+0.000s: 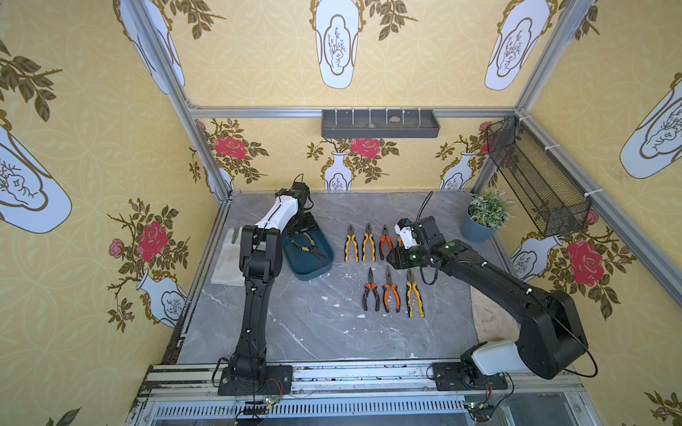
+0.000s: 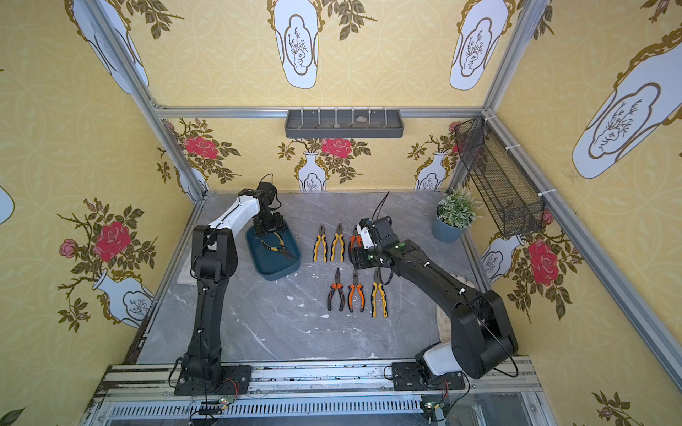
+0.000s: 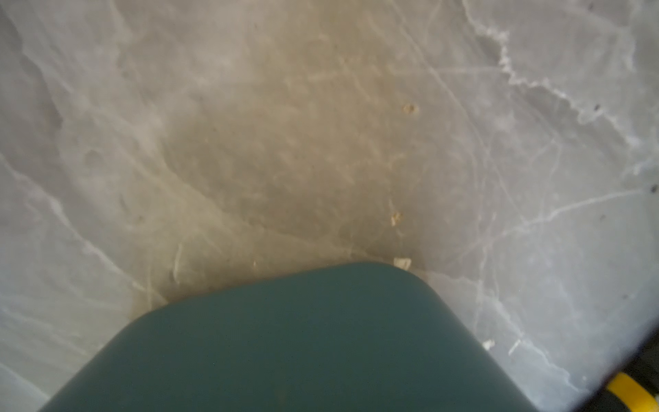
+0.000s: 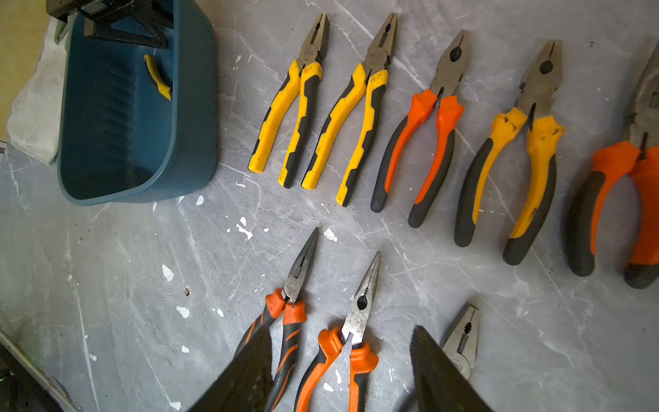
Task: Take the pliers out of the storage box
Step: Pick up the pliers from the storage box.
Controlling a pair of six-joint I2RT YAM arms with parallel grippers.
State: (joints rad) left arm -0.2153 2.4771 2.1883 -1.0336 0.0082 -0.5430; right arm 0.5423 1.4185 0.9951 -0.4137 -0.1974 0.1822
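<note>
One yellow-handled pliers (image 1: 308,248) in the storage box (image 1: 314,272) under left hand (image 1: 302,231), grip unclear; right hand (image 4: 340,335), fingers (image 4: 440,372) apart

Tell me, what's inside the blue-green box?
One yellow-and-black long-nosed pliers lies in the storage box. The left gripper reaches in above it, hiding part of its handles.

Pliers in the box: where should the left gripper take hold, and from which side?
Probably the yellow handles just behind the pivot, coming straight down. The pliers lie flat and diagonal on the box floor, so the walls block a side approach, and the slim nose gives little to pinch. The left gripper hangs over the handle end.
</note>
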